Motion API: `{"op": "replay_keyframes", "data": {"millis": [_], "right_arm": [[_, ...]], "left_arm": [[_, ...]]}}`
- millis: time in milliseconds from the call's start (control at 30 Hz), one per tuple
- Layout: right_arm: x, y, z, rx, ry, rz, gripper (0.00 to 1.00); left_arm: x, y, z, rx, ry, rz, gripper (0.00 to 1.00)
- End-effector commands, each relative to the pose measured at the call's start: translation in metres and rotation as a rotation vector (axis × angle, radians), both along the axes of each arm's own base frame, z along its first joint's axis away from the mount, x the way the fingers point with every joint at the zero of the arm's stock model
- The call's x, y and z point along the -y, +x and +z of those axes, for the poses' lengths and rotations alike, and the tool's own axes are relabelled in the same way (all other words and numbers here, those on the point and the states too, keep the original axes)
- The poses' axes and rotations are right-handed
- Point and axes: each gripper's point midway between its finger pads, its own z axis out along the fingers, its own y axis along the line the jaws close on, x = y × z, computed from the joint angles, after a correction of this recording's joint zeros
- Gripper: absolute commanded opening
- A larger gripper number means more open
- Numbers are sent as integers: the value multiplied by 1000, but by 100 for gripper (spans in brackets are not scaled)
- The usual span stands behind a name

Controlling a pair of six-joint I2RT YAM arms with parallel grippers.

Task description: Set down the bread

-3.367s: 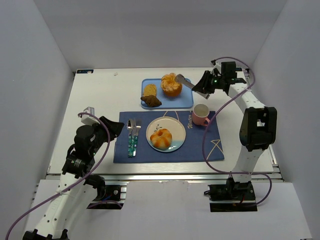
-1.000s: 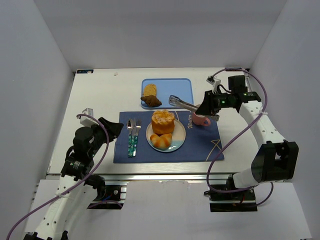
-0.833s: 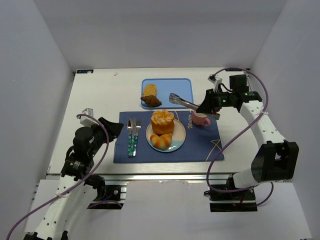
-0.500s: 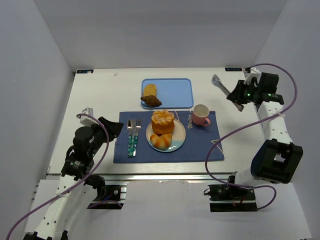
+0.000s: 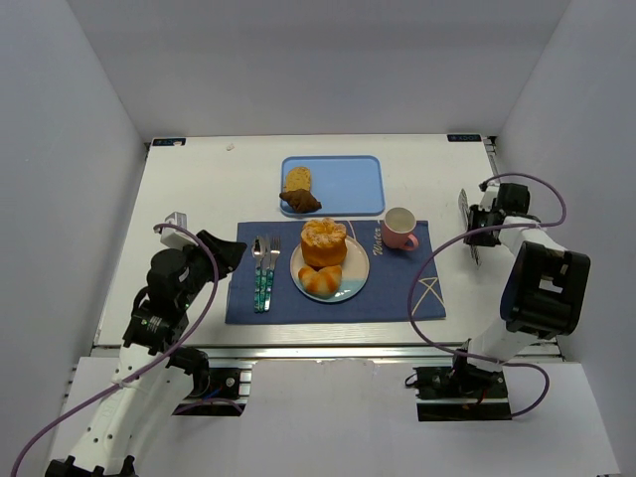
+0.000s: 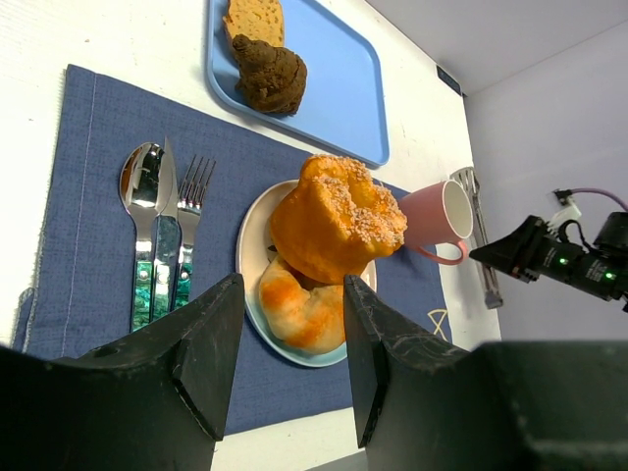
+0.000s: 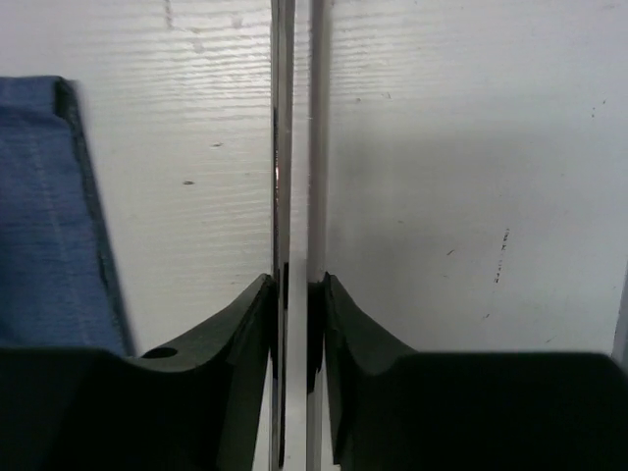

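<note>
A sugar-topped orange bread [image 5: 324, 241] sits on the white plate [image 5: 360, 268], leaning on a golden roll [image 5: 318, 281]; both show in the left wrist view, the bread [image 6: 339, 216] over the roll [image 6: 299, 309]. My right gripper [image 5: 481, 221] is shut on metal tongs [image 5: 473, 248], low over the table right of the blue placemat [image 5: 397, 283]. The right wrist view shows its jaws [image 7: 297, 294] pinching the two tong arms [image 7: 282, 147] nearly together, empty. My left gripper [image 5: 224, 253] is open and empty at the mat's left edge [image 6: 291, 289].
A blue tray [image 5: 348, 184] at the back holds a tan slice [image 5: 297, 179] and a dark brown bread [image 5: 301, 202]. A pink mug [image 5: 400, 227] stands right of the plate. A spoon, knife and fork [image 5: 264, 268] lie left of it.
The tongs carried the orange bread from the tray to the plate and let it go. My right arm then swung right and lowered the tongs beside the mat. Left arm still.
</note>
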Motion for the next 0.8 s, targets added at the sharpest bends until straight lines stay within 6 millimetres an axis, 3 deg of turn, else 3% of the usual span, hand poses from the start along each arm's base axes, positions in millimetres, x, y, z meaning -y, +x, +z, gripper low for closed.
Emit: {"op": "replay_keyframes", "data": {"millis": [0,33,133,200,267,333,433,567,767], "right_arm": [[20,7,-6,15,-91,-21,35],[20,4,-14,-13,-93,-10,41],[18,-5,-32,-95,-83,21,47],[16,-7,-36,-110,-74,38,55],[19,-8,-21,-96,-95,61,76],[22,-5,-14,-85,-103,60,80],[29,-4,11,-45,-133,33,89],[28,15,74,102,-110,30,89],[-9,44,162,349,32,156,90]], "left_arm": [[1,-1,3,17,-2,-11,55],[1,-1,4,18,-2,-12,55],[2,0,4,22,-6,-15,55],[3,0,5,25,-7,-16,55],[2,0,6,27,-4,-14,55],[2,0,6,26,-3,-13,55],[1,-1,4,24,-3,-13,56],[4,-1,2,22,-10,-22,56],[2,2,9,30,4,-18,56]]}}
